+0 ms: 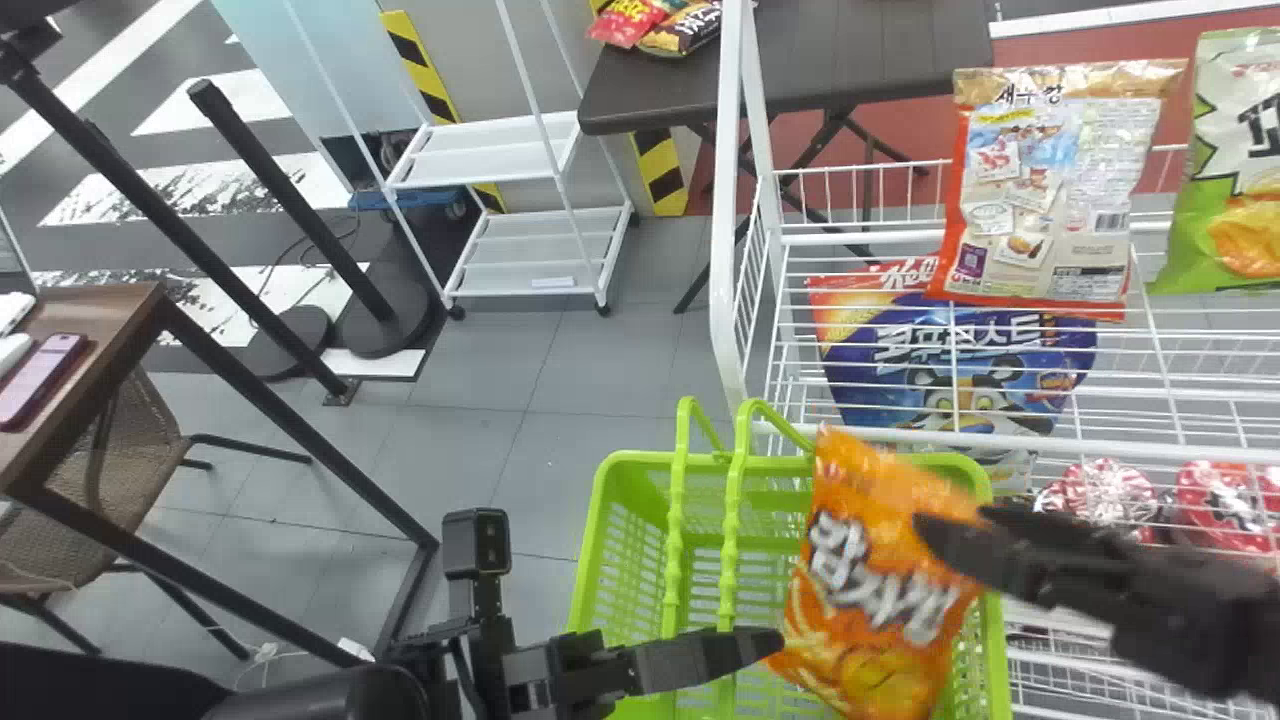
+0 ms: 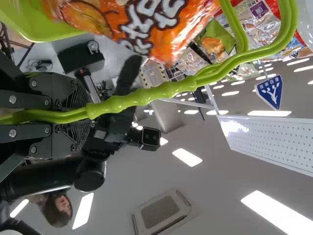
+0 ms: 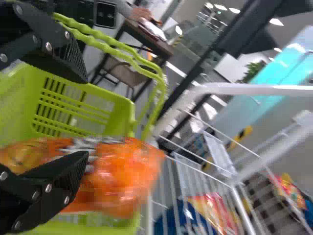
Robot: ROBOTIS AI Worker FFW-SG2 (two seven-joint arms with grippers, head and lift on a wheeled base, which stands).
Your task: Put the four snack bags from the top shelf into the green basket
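Basket: green basket [image 1: 597,530] at the lower middle of the head view, beside the white rack [image 1: 735,190]; two handles [image 1: 735,520] raised.
Left gripper: [image 1: 745,647] closed on the handles, at the basket's near side.
Right gripper: [image 1: 950,545] open, fingers [image 3: 61,188] spread well apart, at the basket's right edge, one finger overlapping the orange snack bag [image 1: 875,600] in view.
Orange bag: over the right half of the basket's opening, tilted, its upper end at the far rim; contact with the basket floor cannot be determined.
Top shelf: beige-and-orange snack bag [image 1: 1050,190] toward the far edge, set in from the left end; green snack bag [image 1: 1230,190] just to its right, apart from it, cut off by the view's edge.
Below top shelf: blue cereal bag [image 1: 960,350] near the left end, seen through the wires; red-and-white packages [image 1: 1220,500] nearer the front edge.
Rear table: dark table [image 1: 830,60] behind the rack, with a red bag [image 1: 628,22] and a black bag [image 1: 683,30] at its left end.
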